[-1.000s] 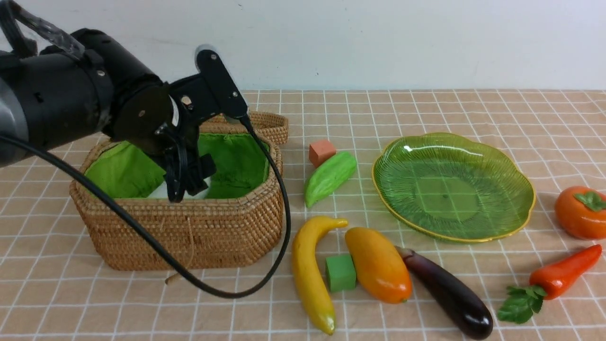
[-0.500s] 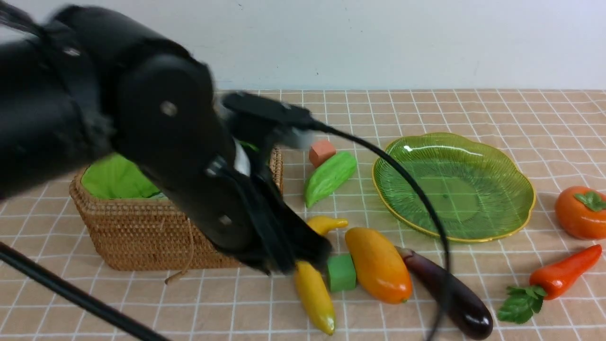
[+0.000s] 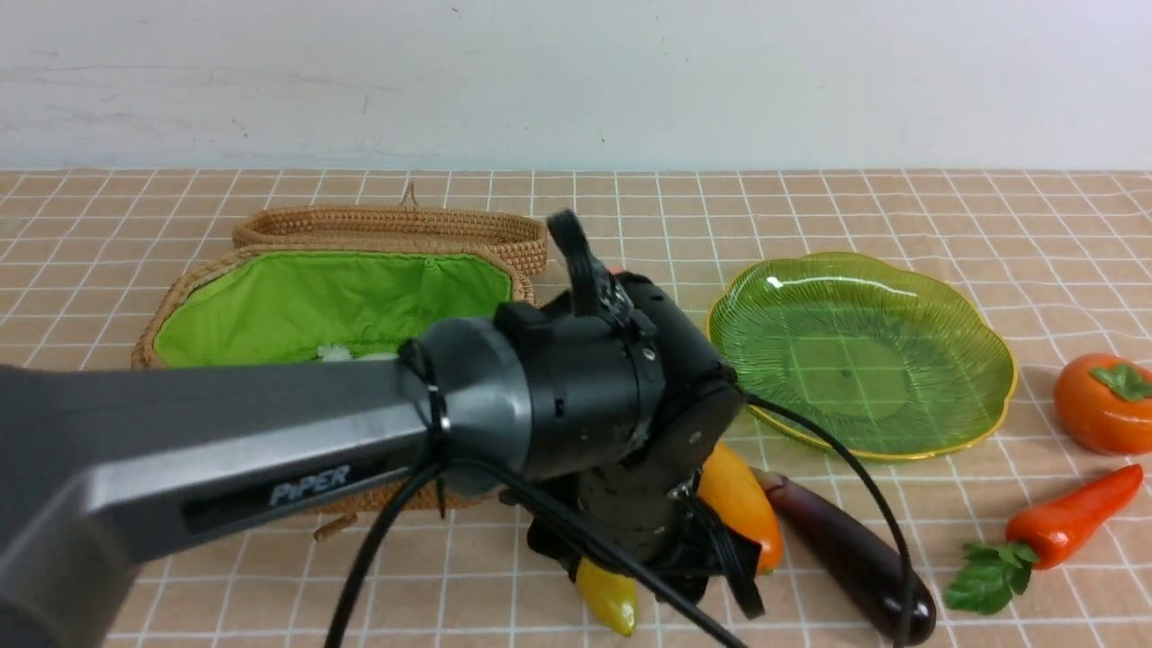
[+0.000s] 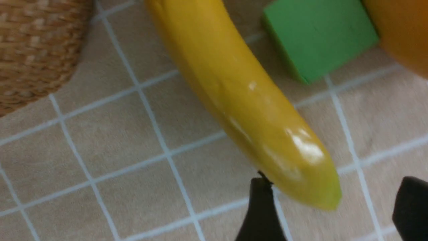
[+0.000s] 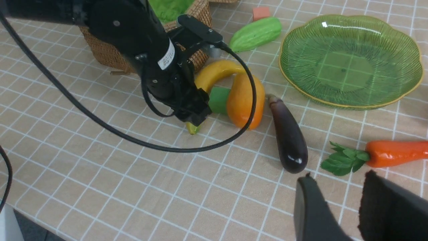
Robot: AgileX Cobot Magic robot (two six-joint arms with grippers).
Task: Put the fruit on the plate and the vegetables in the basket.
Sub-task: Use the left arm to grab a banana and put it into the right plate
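Front view: the left arm (image 3: 270, 441) crosses before the brown woven basket (image 3: 180, 297) and dips over the glossy yellow banana (image 3: 607, 598). The translucent green glass plate (image 3: 864, 360) lies farther right.

Left wrist view: the left gripper (image 4: 336, 192) stands wide, the banana's tip between its fingers, beside a green cube (image 4: 317, 36).

Right wrist view: the right gripper (image 5: 337, 180), narrowly parted and holding nothing, hangs near the dark purple eggplant (image 5: 289, 134) and orange-red carrot (image 5: 394, 154).

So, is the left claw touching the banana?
Cannot tell. In the left wrist view the tip of the banana lies between the fingers of the open left claw; one finger meets its edge in the picture, but may hover above it.
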